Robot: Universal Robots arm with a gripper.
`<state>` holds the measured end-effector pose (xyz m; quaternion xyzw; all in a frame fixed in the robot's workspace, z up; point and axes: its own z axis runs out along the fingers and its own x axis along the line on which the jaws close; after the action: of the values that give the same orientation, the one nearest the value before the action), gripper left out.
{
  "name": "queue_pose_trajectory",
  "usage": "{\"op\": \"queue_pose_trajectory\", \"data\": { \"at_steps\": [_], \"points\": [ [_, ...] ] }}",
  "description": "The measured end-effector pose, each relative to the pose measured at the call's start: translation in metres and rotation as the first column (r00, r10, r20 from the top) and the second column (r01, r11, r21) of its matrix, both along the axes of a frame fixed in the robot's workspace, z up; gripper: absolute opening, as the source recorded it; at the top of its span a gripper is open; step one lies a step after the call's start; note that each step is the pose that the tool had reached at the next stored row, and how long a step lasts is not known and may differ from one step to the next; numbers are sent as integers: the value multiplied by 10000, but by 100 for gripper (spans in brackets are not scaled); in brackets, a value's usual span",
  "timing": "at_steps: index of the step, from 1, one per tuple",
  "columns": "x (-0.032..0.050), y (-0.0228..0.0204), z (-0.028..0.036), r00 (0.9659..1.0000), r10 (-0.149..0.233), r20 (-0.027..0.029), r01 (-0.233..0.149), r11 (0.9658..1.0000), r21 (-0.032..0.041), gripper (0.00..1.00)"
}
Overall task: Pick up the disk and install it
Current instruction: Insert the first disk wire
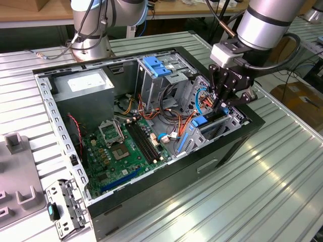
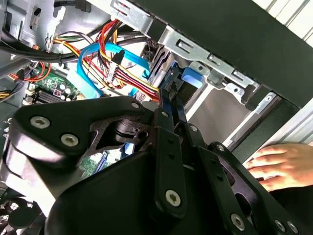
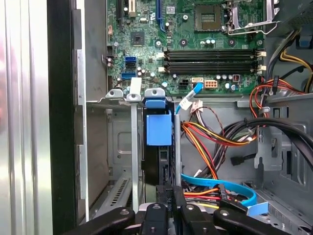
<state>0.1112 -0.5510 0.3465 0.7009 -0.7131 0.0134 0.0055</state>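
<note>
End effector [image 1: 223,103] closed on disk [image 3: 159,128], upright in PC case [image 1: 151,212] bay.

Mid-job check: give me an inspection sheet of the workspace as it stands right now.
Surface: ribbed metal table carrying the open computer case.
Job's things: disk stands on edge in the drive bay, its blue rail showing.
Clutter: metal bracket lying beside the case.
Grippers: robot hand lowered into the bay, right at the disk.
Cables: blue flat cable and the red-orange wire bundle run close beside the bay.
Surroundings: a person's hand beside the case; a second arm's base behind it.
</note>
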Motion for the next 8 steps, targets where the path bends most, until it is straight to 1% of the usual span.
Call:
{"op": "queue_pose_trajectory", "data": {
  "at_steps": [8],
  "points": [
    [7, 0, 0, 10000, 78, 2, -78, 10000, 3, 17]
  ]
}}
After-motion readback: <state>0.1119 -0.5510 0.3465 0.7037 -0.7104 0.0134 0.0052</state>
